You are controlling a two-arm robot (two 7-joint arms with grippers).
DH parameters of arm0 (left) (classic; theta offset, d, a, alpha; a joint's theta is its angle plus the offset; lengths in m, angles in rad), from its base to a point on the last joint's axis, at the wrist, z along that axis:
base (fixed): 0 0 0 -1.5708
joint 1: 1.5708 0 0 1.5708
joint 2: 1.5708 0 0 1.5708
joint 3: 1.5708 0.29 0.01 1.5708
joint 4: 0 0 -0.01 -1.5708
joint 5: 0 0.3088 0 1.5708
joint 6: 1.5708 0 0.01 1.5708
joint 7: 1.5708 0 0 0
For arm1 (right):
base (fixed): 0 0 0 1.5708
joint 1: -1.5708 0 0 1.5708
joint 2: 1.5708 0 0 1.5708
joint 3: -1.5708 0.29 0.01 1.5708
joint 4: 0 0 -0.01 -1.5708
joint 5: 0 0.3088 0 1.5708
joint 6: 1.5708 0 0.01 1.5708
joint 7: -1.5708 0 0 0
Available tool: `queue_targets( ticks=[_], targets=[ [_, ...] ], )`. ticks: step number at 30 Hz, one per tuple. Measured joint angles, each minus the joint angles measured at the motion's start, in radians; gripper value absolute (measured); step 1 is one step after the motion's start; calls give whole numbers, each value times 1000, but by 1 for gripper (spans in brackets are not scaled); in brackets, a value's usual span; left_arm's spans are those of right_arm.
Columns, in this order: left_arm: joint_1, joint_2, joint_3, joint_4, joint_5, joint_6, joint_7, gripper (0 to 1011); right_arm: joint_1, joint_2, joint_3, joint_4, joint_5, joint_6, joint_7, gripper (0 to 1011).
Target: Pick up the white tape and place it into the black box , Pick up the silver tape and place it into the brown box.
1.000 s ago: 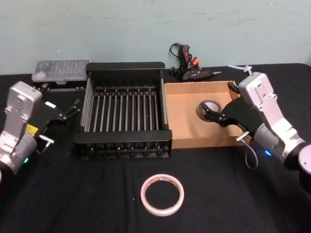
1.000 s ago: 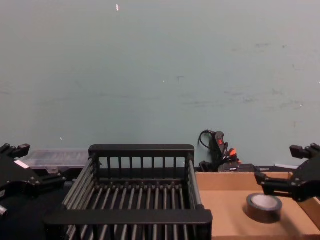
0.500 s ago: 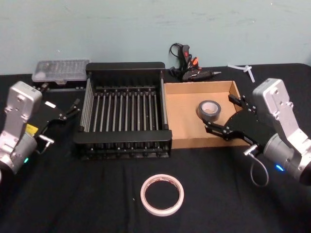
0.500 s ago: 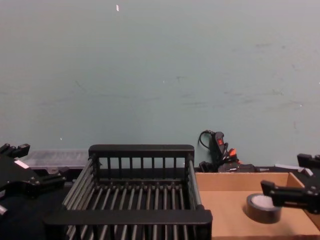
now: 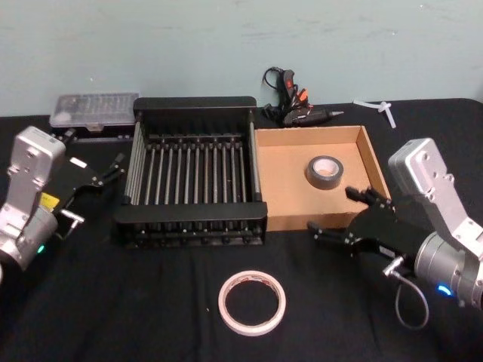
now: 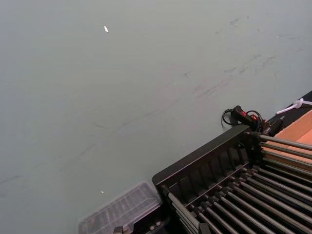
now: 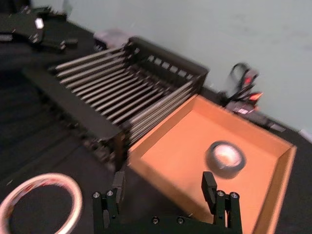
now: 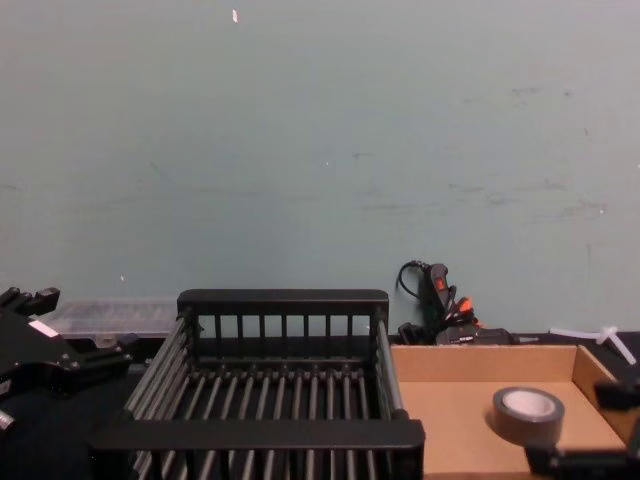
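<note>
The silver tape (image 5: 324,170) lies flat inside the brown box (image 5: 283,185), at its right side, with nothing touching it. My right gripper (image 5: 333,210) is open and empty at the box's front right corner, nearer to me than the roll. Its wrist view has the silver tape (image 7: 225,157) beyond the open fingers (image 7: 208,184). The white tape (image 5: 252,302) lies on the black cloth in front of the black box (image 5: 189,210), which is empty. My left gripper (image 5: 92,153) stays open to the left of the black box, holding nothing.
A glue gun (image 5: 290,96) with its cord lies behind the two boxes. A clear plastic case (image 5: 94,110) sits at the back left, and white plastic strips (image 5: 377,105) at the back right. The black box and brown box stand side by side, touching.
My right gripper has drawn back from over the silver tape toward the front of the brown box. The roll stays in the box. The left arm has not moved.
</note>
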Motion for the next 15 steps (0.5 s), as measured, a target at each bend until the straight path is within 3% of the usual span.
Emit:
queue_targets(
  ticks=[7,15],
  targets=[
    [0,0,0,0,0,0,0,1001,4,32,-41,-29,26,122,27,1002],
    [0,0,0,0,0,0,0,1001,28,52,-96,-38,33,194,44,1002]
  ],
)
